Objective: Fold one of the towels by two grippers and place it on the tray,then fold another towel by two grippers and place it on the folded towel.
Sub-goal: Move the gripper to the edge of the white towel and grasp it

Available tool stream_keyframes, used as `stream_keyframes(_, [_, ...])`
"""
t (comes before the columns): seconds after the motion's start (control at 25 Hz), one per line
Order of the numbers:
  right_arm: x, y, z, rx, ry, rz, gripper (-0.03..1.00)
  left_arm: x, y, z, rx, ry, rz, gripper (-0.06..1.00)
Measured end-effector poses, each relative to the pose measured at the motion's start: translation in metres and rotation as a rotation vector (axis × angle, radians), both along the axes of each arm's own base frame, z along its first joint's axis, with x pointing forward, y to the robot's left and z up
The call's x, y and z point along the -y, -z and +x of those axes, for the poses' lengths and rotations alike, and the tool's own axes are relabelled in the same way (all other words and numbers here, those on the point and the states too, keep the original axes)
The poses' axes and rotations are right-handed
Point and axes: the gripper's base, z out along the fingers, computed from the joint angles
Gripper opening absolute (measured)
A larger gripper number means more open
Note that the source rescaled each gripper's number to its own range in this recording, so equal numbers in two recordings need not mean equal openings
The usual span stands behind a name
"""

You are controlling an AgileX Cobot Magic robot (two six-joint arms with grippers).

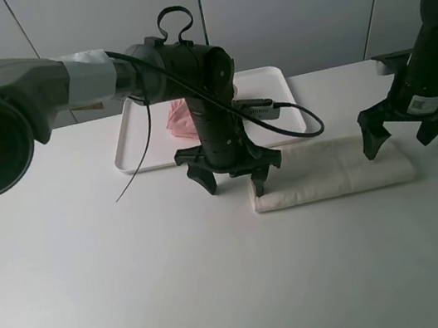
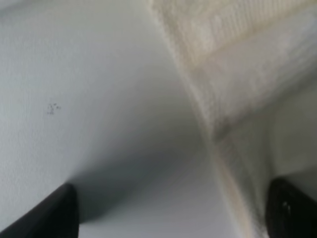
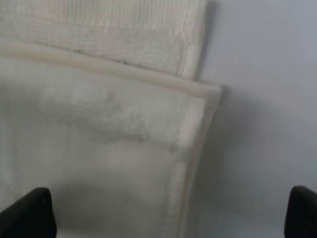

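A cream towel (image 1: 333,168) lies folded in a long strip on the white table. A pink towel (image 1: 178,121) lies on the white tray (image 1: 282,90) at the back, partly hidden by the left arm. My left gripper (image 1: 234,177) is open, hanging over the strip's left end, one finger over the cloth. The left wrist view shows the towel's edge (image 2: 237,99) close below, with dark fingertips (image 2: 292,206) at the frame's corners. My right gripper (image 1: 406,133) is open above the strip's right end. The right wrist view shows the folded corner (image 3: 148,124) below.
A black cable (image 1: 291,114) loops from the left arm over the tray's front edge. A grey wall stands behind the table. Bare white table (image 1: 140,295) lies in front and to the left of the towel.
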Motion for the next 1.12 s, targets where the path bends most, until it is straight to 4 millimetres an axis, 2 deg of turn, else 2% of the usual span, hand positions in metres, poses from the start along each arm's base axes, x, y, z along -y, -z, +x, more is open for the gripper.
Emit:
stream_keyframes(0.68, [-0.005,0.017,0.001,-0.032,0.004,0.014,0.99,0.0,0.0,0.0,-0.002,0.0,0.001,0.99])
stream_keyframes(0.76, [-0.007,0.018,0.001,-0.036,-0.001,0.013,0.89,0.0,0.0,0.0,-0.002,0.0,0.001,0.99])
stream_keyframes(0.84, [-0.008,0.021,0.0,-0.043,-0.004,0.014,0.74,0.0,0.001,0.0,-0.003,0.0,0.002,0.99])
stream_keyframes(1.08, [-0.014,0.023,-0.001,-0.062,0.029,0.056,0.1,0.0,0.001,0.0,-0.003,0.0,0.002,0.99])
stream_keyframes(1.12, [-0.015,0.023,-0.001,-0.064,0.022,0.058,0.05,0.0,0.001,0.0,-0.003,0.0,0.002,0.99])
